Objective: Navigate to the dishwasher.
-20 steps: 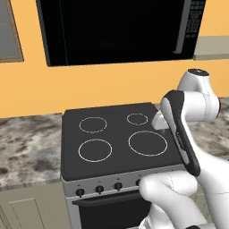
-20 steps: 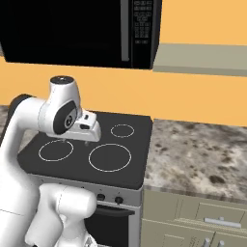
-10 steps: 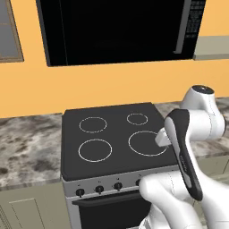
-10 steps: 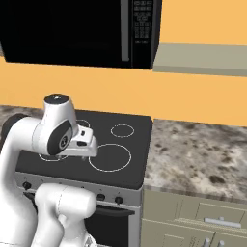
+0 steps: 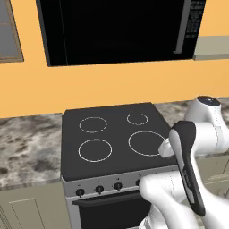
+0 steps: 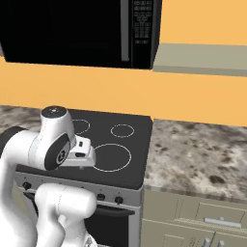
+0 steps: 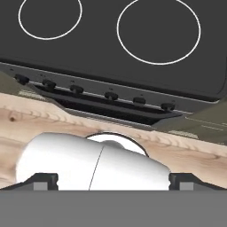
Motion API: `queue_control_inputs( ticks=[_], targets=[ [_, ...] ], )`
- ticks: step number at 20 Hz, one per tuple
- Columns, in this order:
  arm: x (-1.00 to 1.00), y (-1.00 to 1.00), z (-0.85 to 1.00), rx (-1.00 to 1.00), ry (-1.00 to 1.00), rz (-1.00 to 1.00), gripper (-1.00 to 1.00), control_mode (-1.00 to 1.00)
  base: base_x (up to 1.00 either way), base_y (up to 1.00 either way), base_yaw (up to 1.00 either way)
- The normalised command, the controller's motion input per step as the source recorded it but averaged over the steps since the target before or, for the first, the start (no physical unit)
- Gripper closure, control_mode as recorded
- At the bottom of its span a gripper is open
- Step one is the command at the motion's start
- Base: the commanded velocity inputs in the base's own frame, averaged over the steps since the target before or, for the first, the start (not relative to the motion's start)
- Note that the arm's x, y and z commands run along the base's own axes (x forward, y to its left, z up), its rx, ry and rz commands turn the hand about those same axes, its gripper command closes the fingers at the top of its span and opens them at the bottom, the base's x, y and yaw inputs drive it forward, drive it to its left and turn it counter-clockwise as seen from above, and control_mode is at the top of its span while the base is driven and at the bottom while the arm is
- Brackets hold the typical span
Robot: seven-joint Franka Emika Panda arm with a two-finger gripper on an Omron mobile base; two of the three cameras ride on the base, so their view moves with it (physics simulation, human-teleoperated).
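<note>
Left base view has the black stove (image 5: 112, 138) in the middle of the frame with the microwave (image 5: 116, 29) above it, so I judge the drive has not yet begun and the base must go sideways. No plain grey-brown dishwasher front can be made out, so its place and look I cannot tell. In the hand view the finger tips (image 7: 42, 181) stand far apart at the bottom corners, jaws wide and holding nothing.

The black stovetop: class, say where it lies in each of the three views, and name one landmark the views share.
Left base view: stovetop sits centre, between marbled counters.
Right base view: centre-left, partly behind the arm.
Hand view: across the top.
Shared landmark: the knob row on its front edge.
</note>
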Motion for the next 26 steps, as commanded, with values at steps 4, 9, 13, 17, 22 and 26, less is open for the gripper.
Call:
queue_control_inputs(
  ticks=[4,9,13,17,22,26],
  targets=[
    [-0.14,0.00,-0.02,0.00,0.00,0.00,-1.00,1.00,-0.16,0.00,0.00],
    [0.00,0.00,0.00,0.00,0.00,0.00,-1.00,1.00,-0.95,0.00,0.28],
    [0.00,0.00,0.00,0.00,0.00,0.00,-1.00,1.00,-0.84,-0.06,0.70],
    [0.00,0.00,0.00,0.00,0.00,0.00,-1.00,1.00,-0.44,0.00,0.75],
    [0.00,0.00,0.00,0.00,0.00,0.00,-1.00,1.00,-0.13,0.00,0.74],
    [0.00,0.00,0.00,0.00,0.00,0.00,-1.00,1.00,-0.01,0.00,0.70]
  ],
)
